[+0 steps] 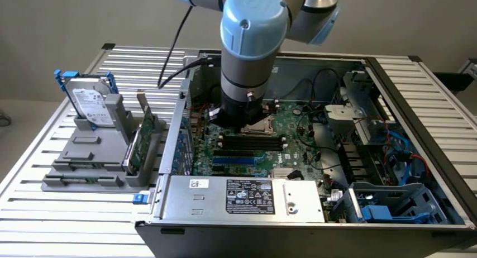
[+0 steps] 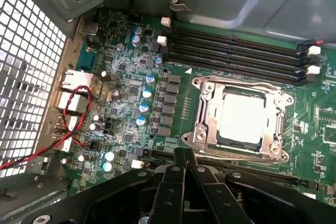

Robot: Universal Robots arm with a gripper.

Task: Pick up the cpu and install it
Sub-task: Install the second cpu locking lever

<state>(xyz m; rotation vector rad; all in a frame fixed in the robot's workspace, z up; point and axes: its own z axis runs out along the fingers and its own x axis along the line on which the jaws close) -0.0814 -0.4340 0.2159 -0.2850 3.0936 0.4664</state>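
The cpu (image 2: 241, 119), a flat square chip with a pale silvery top, lies inside the metal-framed socket (image 2: 202, 121) on the green motherboard. My gripper (image 2: 182, 155) hangs just above the board beside the socket. Its black fingers are shut together with nothing between them, and they stand apart from the chip. In the exterior view the arm reaches down into the open computer case, and the gripper (image 1: 242, 123) hovers over the socket (image 1: 261, 128) near the middle of the board.
Black memory slots (image 2: 236, 51) run along one side of the socket. Red and black wires (image 2: 73, 108) loop near the case's perforated wall. Left of the case in the exterior view, a grey rack (image 1: 89, 157) holds a hard drive (image 1: 93, 104). The power supply (image 1: 246, 197) sits at the case front.
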